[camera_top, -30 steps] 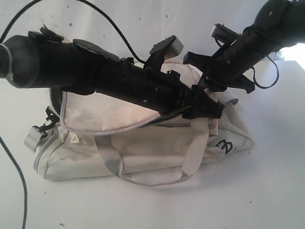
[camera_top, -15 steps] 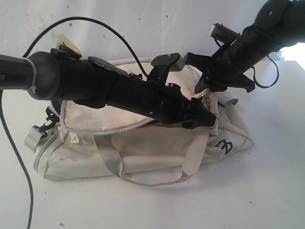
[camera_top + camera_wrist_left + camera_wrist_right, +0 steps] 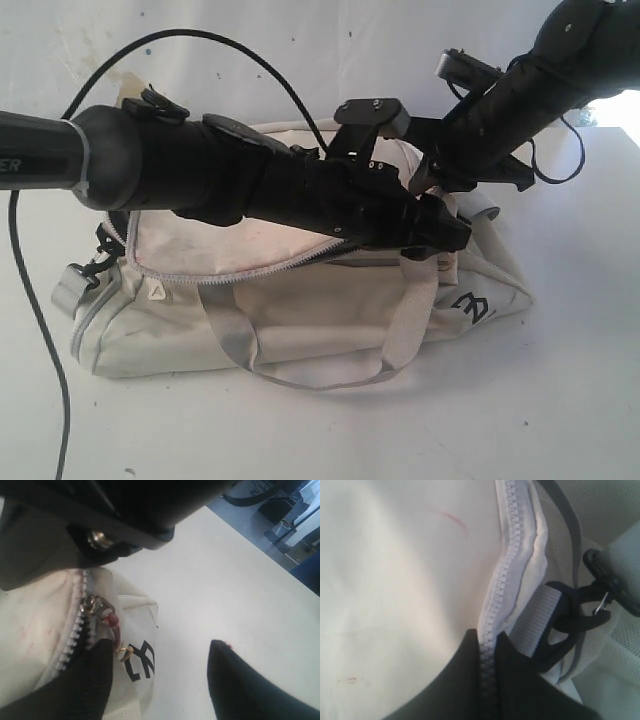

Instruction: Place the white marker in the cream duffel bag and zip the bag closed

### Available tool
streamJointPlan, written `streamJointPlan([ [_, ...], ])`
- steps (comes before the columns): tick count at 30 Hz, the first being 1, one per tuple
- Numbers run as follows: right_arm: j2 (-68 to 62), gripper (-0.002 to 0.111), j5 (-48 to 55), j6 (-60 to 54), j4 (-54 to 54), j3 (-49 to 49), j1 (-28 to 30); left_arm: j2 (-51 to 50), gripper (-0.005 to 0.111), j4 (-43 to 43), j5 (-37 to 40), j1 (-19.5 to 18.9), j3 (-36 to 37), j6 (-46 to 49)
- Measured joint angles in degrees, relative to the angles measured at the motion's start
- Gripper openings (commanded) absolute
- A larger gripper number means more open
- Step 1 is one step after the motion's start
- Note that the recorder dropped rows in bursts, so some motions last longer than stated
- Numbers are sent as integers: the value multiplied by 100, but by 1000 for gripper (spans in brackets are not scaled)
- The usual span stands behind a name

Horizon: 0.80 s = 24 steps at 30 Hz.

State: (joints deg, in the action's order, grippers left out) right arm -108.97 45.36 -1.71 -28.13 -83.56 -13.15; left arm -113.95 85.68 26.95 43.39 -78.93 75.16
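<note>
- On the white table (image 3: 520,420), we see the cream duffel bag (image 3: 300,325) lying lengthwise, its top zip partly undone.
- The left arm (image 3: 250,180) and right arm (image 3: 540,70) reach over it toward the end bearing the black logo (image 3: 470,308).
- The right gripper (image 3: 487,639) is pinched on the grey zipper (image 3: 507,555) track, beside a black clip (image 3: 570,620).
- The left gripper (image 3: 160,680) gapes: one finger (image 3: 85,680) touches the bag by the zipper pull (image 3: 107,615), the other hangs over the table.

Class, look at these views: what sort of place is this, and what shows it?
Probably a robotics lab or test room: a left arm and right arm work over a plain white table, and what look like cables lie on the floor beyond it.
</note>
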Motion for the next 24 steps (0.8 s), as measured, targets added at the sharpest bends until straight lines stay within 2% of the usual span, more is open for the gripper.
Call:
streamJointPlan([
  [16,0,0,0,-21,0,0,0,-81,59,-70,-226,-1,-20,-19],
  [24,0,0,127,-21,0,0,0,-81,59,449,-246,-1,-20,-219],
])
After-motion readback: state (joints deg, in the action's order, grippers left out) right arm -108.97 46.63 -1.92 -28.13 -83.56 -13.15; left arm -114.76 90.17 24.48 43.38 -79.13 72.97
